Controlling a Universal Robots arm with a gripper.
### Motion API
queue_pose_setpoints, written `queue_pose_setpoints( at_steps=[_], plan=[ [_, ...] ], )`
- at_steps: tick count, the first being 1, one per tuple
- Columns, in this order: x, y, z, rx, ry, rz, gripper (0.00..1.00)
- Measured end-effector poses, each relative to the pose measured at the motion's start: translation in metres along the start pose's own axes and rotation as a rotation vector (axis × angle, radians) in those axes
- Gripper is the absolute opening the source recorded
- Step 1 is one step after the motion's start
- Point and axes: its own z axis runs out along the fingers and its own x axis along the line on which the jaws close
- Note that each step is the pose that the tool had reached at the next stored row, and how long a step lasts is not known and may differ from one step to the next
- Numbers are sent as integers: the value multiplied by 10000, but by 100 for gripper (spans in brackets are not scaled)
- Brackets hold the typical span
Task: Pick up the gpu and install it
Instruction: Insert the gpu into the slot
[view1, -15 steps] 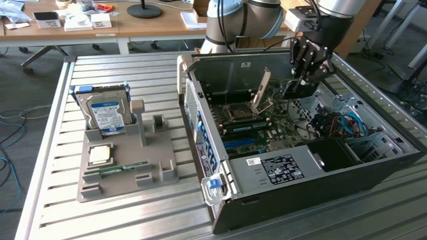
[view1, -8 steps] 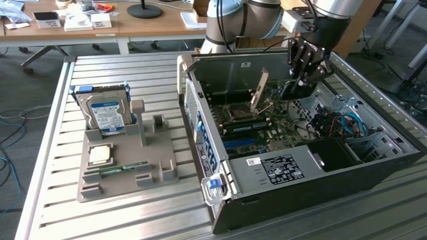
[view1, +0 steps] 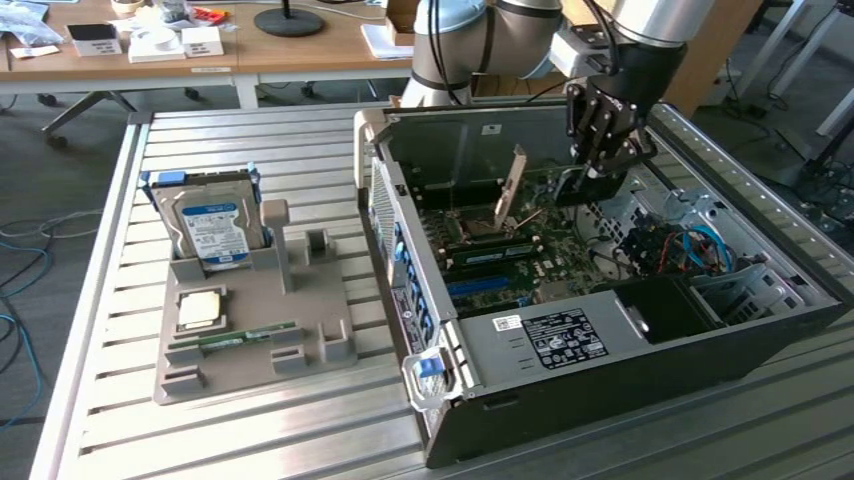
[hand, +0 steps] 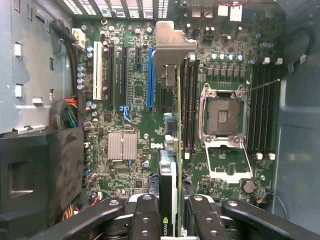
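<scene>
Gripper (view1: 597, 168) sits at approx 1 o'clock in the ext. view, reaching down into the open PC case (view1: 601, 400), which takes up the 3 o'clock side of the slatted table (view1: 267, 440). In the wrist view the gripper (hand: 172, 217) is clamped on the gpu (hand: 168, 177): one black finger each side of the card, fingers (hand: 146, 212) against its faces, so it's closed on it, not wide. Card is seen edge-on and upright, w/ the black fan shroud nearest the gripper and the silver end bracket (hand: 172, 45) at the far end, twd the case's vented wall. It's over the mobo (hand: 125, 100), running lengthwise btwn the blue slot (hand: 150, 77) and the black RAM slots (hand: 189, 100) next to the open CPU socket (hand: 222, 115). Can't tell if its edge touches the board or hangs just above. A silver heatsink (hand: 122, 146) lies on the blue slot's other side. In the ext. view at 9 o'clock, well apart from the case, a grey holder (view1: 314, 300) carries an HDD (view1: 214, 228) w/ blue-white label standing upright, a square chip (view1: 200, 308) lying flat, and a RAM strip (view1: 247, 338) at the chip's 5 o'clock.
</scene>
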Motion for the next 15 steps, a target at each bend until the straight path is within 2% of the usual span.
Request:
queue_pose_setpoints(
  at_steps=[15],
  plan=[
    [7,51,49,7,16,355,27]
  ],
)
